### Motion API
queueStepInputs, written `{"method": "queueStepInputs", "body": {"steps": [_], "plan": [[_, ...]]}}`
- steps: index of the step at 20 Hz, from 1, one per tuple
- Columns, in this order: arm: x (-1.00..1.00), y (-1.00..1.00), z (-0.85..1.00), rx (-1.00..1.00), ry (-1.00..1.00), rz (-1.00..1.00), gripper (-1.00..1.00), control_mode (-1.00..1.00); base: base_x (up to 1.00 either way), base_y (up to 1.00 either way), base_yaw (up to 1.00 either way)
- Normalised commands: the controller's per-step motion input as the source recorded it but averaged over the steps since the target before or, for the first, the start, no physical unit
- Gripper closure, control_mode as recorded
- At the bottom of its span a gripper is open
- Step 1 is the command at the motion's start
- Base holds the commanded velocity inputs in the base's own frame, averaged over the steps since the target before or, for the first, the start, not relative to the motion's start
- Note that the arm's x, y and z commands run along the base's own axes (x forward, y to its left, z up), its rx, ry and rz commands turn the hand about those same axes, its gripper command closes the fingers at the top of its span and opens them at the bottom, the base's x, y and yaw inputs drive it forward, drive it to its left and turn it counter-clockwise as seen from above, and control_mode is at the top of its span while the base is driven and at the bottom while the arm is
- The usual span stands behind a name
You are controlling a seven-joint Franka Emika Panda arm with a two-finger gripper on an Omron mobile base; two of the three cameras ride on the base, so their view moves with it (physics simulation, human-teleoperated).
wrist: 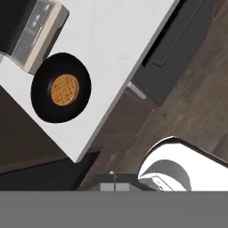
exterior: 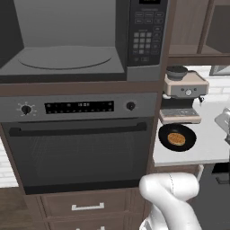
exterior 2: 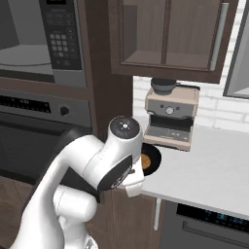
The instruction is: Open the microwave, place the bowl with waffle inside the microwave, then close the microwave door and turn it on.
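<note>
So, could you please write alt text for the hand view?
Seen from above, a black bowl with waffle sits near the corner of a white counter, beside the beige coffee machine. Dark wood floor lies beyond the counter edge.

Dark wood cabinets (exterior 2: 168, 34), white counter (exterior 2: 214, 168), white brick wall (exterior 2: 219, 109).

Arm (exterior 2: 92, 165): glossy white rounded links, dark grey joint bands, round dark end cap with small centre dot.

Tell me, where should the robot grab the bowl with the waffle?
Probably by the rim of the bowl with waffle, coming straight down from above. It sits flat and shallow on the white counter, the waffle fills its middle, and the coffee machine crowds one side, so take the open edge.
</note>
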Motion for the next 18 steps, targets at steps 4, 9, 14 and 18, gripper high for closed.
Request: {"method": "queueStepInputs", "body": {"steps": [4, 9, 14, 18], "plan": [[0.64, -0.13, -0.34, 0.00, 0.00, 0.00, -1.00, -1.00, 0.00, 0.00, 0.00], [0.47, -0.09, -0.29, 0.00, -0.02, 0.03, -1.00, -1.00, 0.00, 0.00, 0.00], [0.23, -0.23, -0.28, 0.00, -0.11, 0.13, -1.00, -1.00, 0.00, 0.00, 0.00], [0.23, -0.11, -0.29, -0.01, -0.10, 0.12, -1.00, -1.00, 0.00, 0.00, 0.00]]}}
